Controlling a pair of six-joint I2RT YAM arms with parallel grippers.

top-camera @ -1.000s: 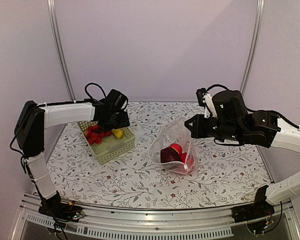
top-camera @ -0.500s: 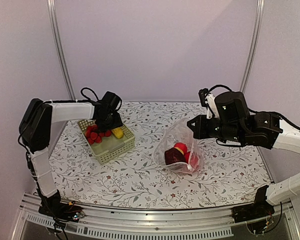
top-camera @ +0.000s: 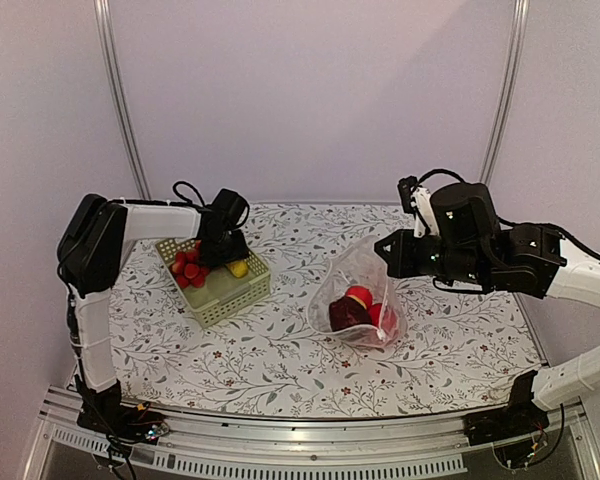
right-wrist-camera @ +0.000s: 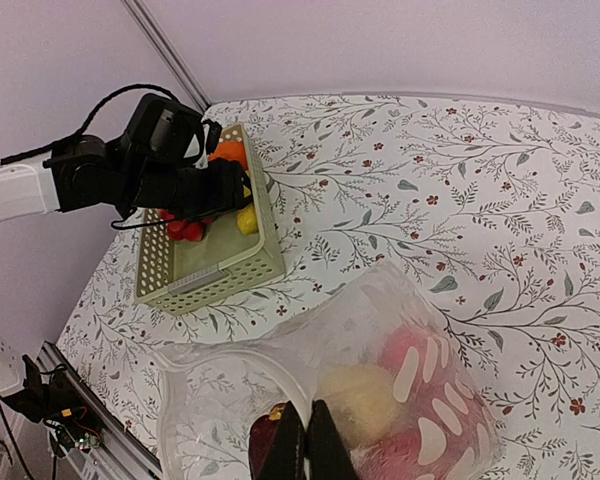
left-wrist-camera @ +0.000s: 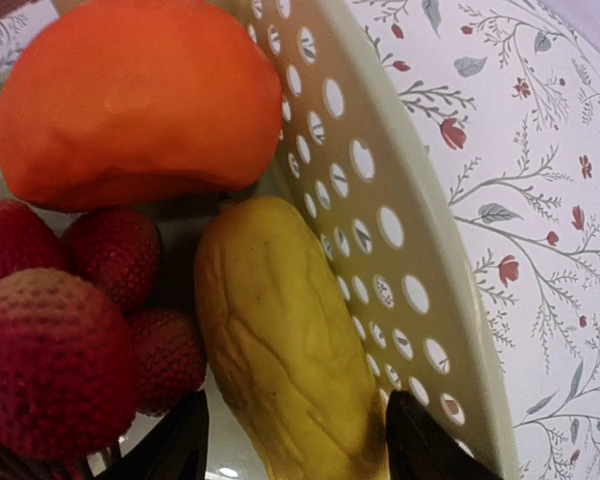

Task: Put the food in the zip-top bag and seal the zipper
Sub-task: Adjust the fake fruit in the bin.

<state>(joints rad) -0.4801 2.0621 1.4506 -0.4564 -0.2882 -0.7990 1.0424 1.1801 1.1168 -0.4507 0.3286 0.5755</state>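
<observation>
The clear zip-top bag (top-camera: 352,285) stands open mid-table with a maroon fruit (top-camera: 343,314) and red fruits (top-camera: 358,295) inside; a pale yellow fruit (right-wrist-camera: 372,400) shows through it in the right wrist view. My right gripper (top-camera: 385,248) is shut on the bag's whitish zipper strip (right-wrist-camera: 302,395) and holds the mouth up. My left gripper (left-wrist-camera: 295,452) is open, low in the green basket (top-camera: 223,293), its fingers on either side of a yellow fruit (left-wrist-camera: 280,350). Red berry-like fruits (left-wrist-camera: 55,350) and an orange fruit (left-wrist-camera: 130,100) lie beside it.
The basket (right-wrist-camera: 205,272) sits at the left back of the flowered table (top-camera: 280,360). Its perforated wall (left-wrist-camera: 400,260) is right beside the yellow fruit. Metal frame poles (top-camera: 120,100) stand at the back corners.
My left gripper has turned and dropped lower into the basket over the yellow fruit. The bag and my right gripper shifted slightly right a second ago and have held still since.
</observation>
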